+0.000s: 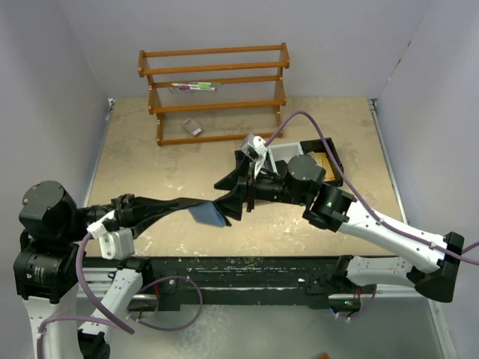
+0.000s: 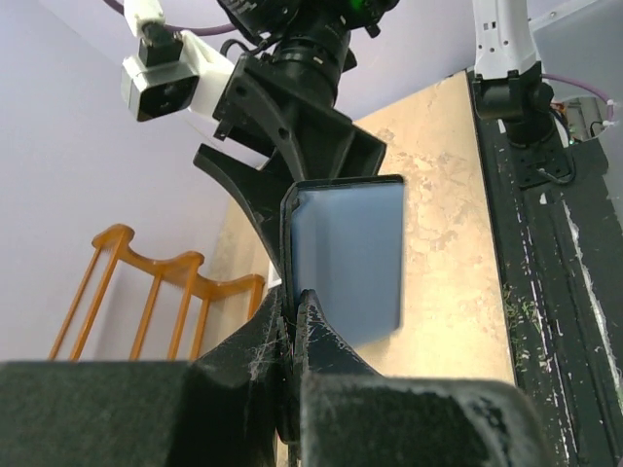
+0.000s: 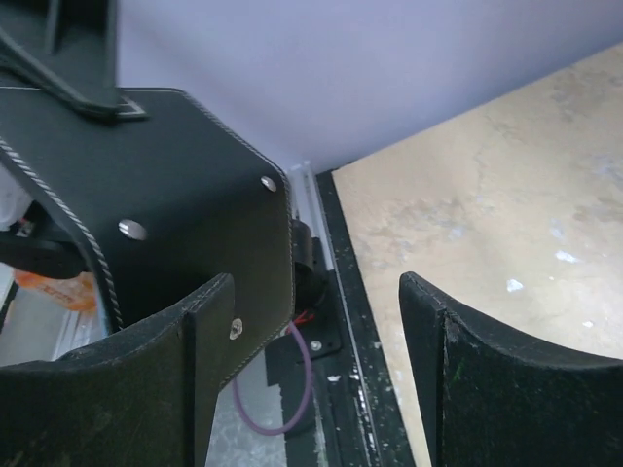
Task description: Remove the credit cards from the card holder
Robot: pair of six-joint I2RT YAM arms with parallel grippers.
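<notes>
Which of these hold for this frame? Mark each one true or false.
1. The left gripper is shut on the card holder. True.
2. The right gripper is clamped shut. False: its fingers stand wide apart, and the card holder's black face is against one of them.
3. The card holder lies closed and flat on the table. False: the left gripper holds it up and it is open, with its blue-grey lining showing.
4. A wooden rack stands at the far side, beyond both grippers. True.
</notes>
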